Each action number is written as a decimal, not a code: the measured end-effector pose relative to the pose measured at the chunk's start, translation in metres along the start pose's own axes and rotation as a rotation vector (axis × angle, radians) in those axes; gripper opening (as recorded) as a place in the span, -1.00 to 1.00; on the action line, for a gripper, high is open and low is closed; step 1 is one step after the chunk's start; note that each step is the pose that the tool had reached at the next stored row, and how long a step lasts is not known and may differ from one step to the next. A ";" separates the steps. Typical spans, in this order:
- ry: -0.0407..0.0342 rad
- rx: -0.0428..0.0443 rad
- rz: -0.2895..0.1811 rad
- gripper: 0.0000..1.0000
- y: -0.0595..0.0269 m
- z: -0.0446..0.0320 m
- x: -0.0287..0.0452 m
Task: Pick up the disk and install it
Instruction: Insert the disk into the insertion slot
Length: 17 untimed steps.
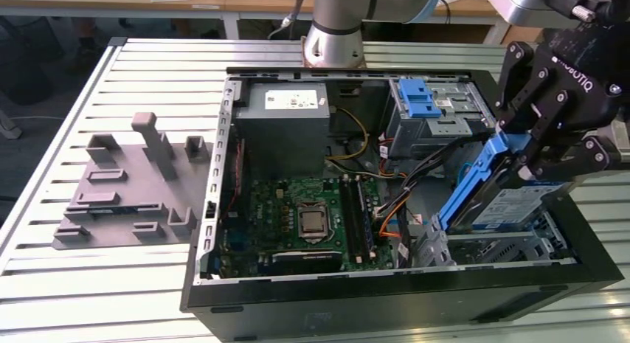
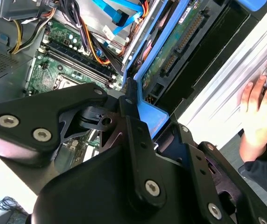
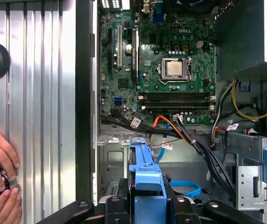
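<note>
- Far on the exterior view's left: a grey fixture block (image 1: 128, 188) with upright pegs lies flat on the slatted metal table (image 1: 59, 284), well apart from the work.
- Next over: the open computer case (image 1: 394, 302), side panel off, insides facing up.
- Inside it, by the far wall: the grey power supply box (image 1: 285, 129) with a small white sticker. Nearer is the green motherboard (image 1: 280, 210), its processor socket (image 1: 313, 219) mid-board and its memory slots (image 1: 359, 214) just beside that.
- Orange and black cables (image 1: 399, 206) run from the board toward the drive side.
- Far corner on the exterior view's right: the metal drive cage (image 1: 438, 122), with a blue latch piece (image 1: 418, 99) lying flat on it.
- The disk (image 1: 507, 203) is in my grasp, steeply tilted. Its blue-and-white label faces the exterior camera, and its blue carrier frame (image 1: 473, 181) runs along the edge.
- The disk's low end dips into the case's near corner over the metal bay (image 1: 502, 247). Its high end leans toward the drive cage. I cannot tell whether it touches the bay.
- My claw (image 1: 551, 157) is clenched on the disk. In the second wrist view the frame sits pinched between my black fingers (image 2: 133, 126), and the disk's green circuit side is turned toward the case wall.
- Outside that wall, a person's hand (image 2: 259, 107) rests on the table slats.
</note>
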<state>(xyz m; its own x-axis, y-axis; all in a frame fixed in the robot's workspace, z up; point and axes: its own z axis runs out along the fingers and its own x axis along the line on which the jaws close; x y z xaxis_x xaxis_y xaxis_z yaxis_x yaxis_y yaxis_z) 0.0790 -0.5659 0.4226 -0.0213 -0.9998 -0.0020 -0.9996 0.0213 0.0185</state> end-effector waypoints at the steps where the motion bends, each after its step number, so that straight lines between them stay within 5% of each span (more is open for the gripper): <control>1: 0.0000 0.0000 0.000 -0.27 0.0000 0.0005 0.0000; 17: 0.0003 0.0000 0.000 -0.25 -0.0001 0.0084 0.0000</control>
<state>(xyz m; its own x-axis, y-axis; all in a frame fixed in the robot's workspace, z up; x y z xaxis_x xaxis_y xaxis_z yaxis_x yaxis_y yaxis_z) 0.0790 -0.5659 0.4142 -0.0214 -0.9998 -0.0017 -0.9996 0.0213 0.0185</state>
